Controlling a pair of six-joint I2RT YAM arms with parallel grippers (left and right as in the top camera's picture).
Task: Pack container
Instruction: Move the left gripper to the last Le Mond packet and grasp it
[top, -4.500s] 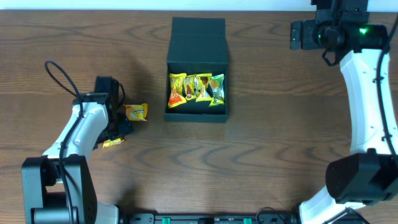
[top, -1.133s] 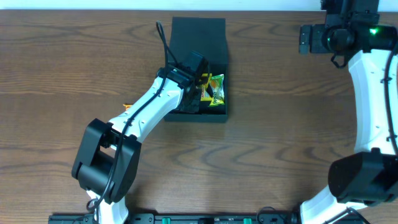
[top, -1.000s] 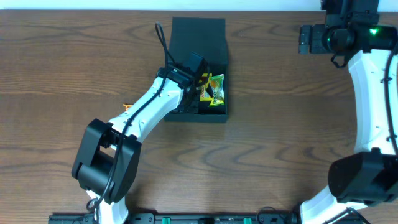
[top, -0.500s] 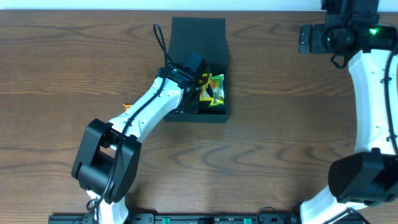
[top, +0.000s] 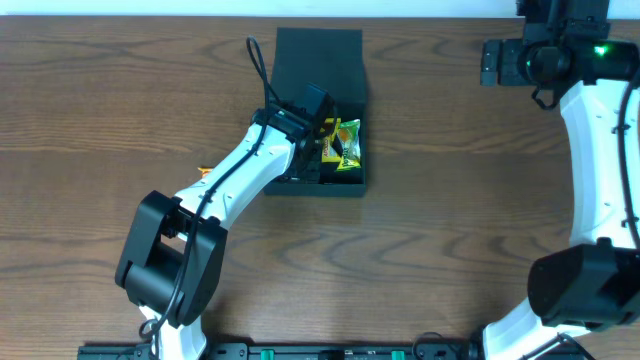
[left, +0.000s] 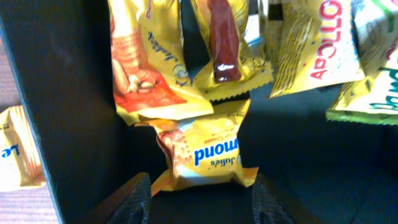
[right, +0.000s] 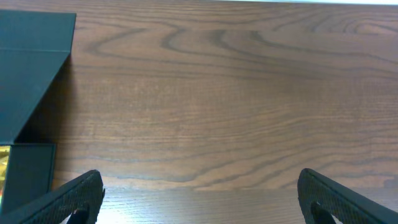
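Observation:
The container (top: 352, 183) is a dark teal-green box with its flap lid (top: 318, 58) open at the back. Several yellow snack packets (top: 345, 145) lie in it. My left gripper (top: 308, 160) is down inside the box. In the left wrist view its jaws (left: 202, 194) are open and empty. A yellow packet (left: 205, 152) lies flat on the box floor just beyond the fingertips, in front of the other packets (left: 146, 62). My right gripper (top: 490, 62) is open and empty at the far right, over bare table (right: 202, 199).
One more yellow packet (top: 203, 171) lies on the table left of the box, mostly hidden by my left arm. It also shows in the left wrist view (left: 15, 149), outside the box wall (left: 68, 124). The right wrist view shows the lid (right: 31, 68) at its left edge.
Since 4.5 s ago my left arm has moved from the packets on the table's left into the box. Over the last second my left gripper has moved.

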